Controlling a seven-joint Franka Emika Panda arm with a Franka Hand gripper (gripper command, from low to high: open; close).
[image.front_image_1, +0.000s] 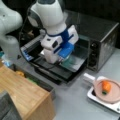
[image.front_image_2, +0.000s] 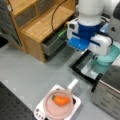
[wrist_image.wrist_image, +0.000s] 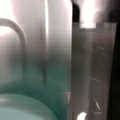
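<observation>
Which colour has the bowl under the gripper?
Teal green; the bowl shows best in a front view.

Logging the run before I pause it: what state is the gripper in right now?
Gripper: down over the teal bowl on the open oven door; whether the jaws are open, shut or gripping cannot be told.

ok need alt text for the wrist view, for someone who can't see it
Very close view of a teal bowl filling the bottom left, its colour mirrored in the shiny metal tray beneath and behind it. A curved metal bar arcs at upper left, and a dark edge runs down the right side. The gripper does not show here.
</observation>
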